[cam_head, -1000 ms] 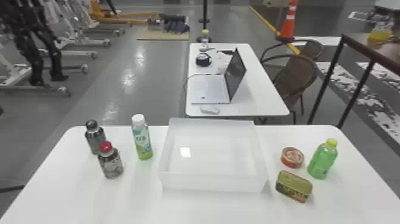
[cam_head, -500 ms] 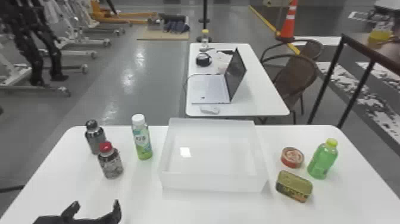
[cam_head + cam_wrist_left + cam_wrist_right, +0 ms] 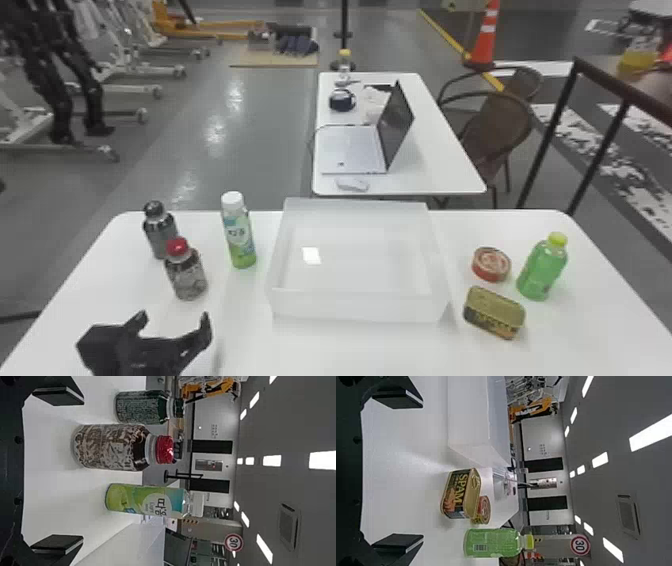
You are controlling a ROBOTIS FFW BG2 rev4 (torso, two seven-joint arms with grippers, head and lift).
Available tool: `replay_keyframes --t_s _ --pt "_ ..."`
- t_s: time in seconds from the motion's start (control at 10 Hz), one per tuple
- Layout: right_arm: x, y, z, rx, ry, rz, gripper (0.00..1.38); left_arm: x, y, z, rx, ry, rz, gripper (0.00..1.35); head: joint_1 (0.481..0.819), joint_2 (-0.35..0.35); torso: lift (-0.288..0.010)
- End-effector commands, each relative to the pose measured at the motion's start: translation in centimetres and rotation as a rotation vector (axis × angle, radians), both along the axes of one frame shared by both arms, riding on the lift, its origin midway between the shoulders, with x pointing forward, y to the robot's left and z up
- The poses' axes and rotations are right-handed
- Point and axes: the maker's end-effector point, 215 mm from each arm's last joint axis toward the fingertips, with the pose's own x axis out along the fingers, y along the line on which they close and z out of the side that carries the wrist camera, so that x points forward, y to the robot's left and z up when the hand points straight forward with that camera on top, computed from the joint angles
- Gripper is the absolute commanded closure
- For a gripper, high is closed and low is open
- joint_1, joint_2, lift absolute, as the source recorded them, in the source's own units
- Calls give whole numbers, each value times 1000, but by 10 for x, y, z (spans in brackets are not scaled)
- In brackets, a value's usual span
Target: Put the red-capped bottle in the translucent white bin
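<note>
My left gripper point(image 3: 172, 320) stands open at the near left of the table, just in front of the red-capped bottle point(image 3: 186, 270). The bottle is upright. In the left wrist view the left gripper point(image 3: 59, 473) has its fingers wide apart, and the red-capped bottle point(image 3: 115, 447) stands beyond them, untouched. The translucent white bin point(image 3: 357, 305) sits mid-table, to the right of the bottles. My right gripper point(image 3: 397, 473) is open with nothing between its fingers; the bin point(image 3: 468, 411) lies ahead of it.
A dark-capped bottle point(image 3: 159, 232) stands behind the red-capped one, and a white-capped green bottle point(image 3: 239, 235) stands between them and the bin. Right of the bin are a red tin point(image 3: 491, 265), a rectangular can point(image 3: 494, 312) and a green bottle point(image 3: 542, 267).
The left gripper has come into the head view from the bottom edge and moved forward and to the right, nearer the red-capped bottle. Objects on the table have stayed put.
</note>
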Motion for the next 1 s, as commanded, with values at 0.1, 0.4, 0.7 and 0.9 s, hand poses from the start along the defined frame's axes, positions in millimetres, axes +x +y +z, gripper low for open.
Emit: replay_keyframes --t_s 0.1,0.4,0.7,0.9 --pt "1 0 -1 2 0 2 108 30 -14 0 10 2 -49 84 549 0 -100" --pt "4 1 0 5 -4 7 108 51 -27 -2 17 9 -75 84 549 0 -100" --pt "7 3 1 10 -9 16 108 68 -15 -5 33 20 -41 85 549 0 -100" --pt "7 3 0 11 -8 18 108 75 1 -4 53 22 17 90 549 0 -100"
